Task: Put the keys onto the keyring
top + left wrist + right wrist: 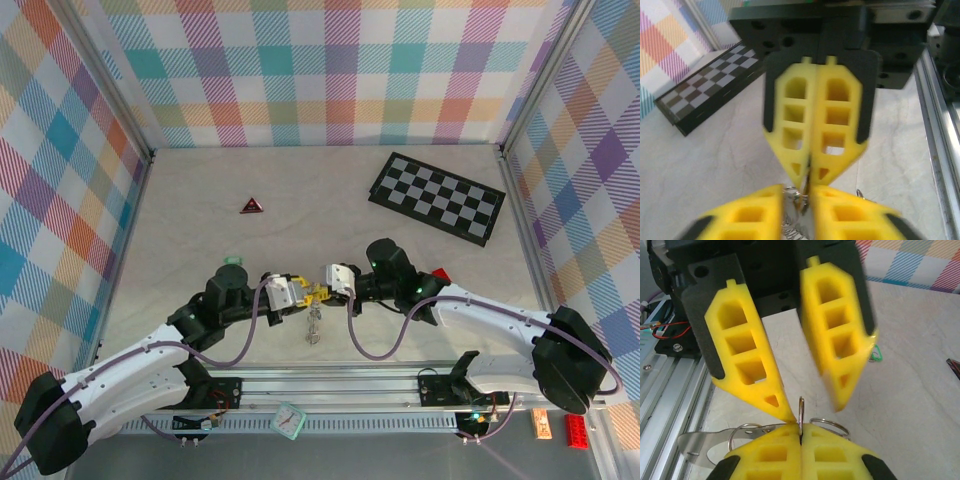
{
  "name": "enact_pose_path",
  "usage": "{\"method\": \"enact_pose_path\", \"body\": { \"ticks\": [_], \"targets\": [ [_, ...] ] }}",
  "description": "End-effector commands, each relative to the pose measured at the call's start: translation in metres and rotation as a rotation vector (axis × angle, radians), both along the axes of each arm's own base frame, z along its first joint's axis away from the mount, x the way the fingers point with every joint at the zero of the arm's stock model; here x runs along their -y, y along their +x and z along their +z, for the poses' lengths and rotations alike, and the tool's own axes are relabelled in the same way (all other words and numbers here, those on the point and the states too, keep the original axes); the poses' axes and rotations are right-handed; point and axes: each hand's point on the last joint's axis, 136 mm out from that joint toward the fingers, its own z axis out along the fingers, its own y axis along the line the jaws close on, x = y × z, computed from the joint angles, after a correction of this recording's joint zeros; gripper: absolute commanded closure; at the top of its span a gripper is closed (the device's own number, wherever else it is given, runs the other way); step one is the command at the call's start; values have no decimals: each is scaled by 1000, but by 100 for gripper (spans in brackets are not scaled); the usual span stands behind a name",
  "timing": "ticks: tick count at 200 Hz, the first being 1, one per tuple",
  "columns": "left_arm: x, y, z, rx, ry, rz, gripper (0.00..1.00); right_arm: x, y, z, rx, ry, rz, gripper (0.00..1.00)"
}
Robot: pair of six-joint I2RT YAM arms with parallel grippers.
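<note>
My two grippers meet tip to tip near the table's front middle. A thin metal keyring (801, 410) stands edge-on, and my right gripper (801, 428) is shut on its lower part. The left gripper (815, 410) faces it with its yellow fingers (747, 365) apart, one tip touching the ring's side. Two more rings (829, 424) and a flat silvery key (694, 446) hang off beside the pinch. In the top view the keys (313, 327) dangle below both grippers, the left gripper (303, 297) and right gripper (322, 293). In the left wrist view, rings and keys (796, 200) lie between my parted left fingers (750, 210).
A chequered board (437, 197) lies at the back right and a small red-and-black triangle (250, 206) at the back left. A green clip (876, 354) lies on the table behind the left arm. An aluminium rail (330, 385) runs along the near edge.
</note>
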Motion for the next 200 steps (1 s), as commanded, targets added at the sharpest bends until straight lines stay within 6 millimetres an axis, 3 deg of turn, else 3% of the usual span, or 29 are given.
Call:
{"method": "enact_pose_path", "body": {
  "ticks": [1,53,144,200],
  "targets": [
    [-3,-5,3,2,-60,12,67,-5,-1,12,25,44,25,100],
    [-9,-11,0,-37,-203,40,71,-2,-3,16,-6,84,49,100],
    [0,-16,0,-54,-228,-18,76,-4,-13,17,-34,77,116,100],
    [4,-18,4,-51,-241,-48,86,-5,-17,17,-51,71,144,100]
  ]
}}
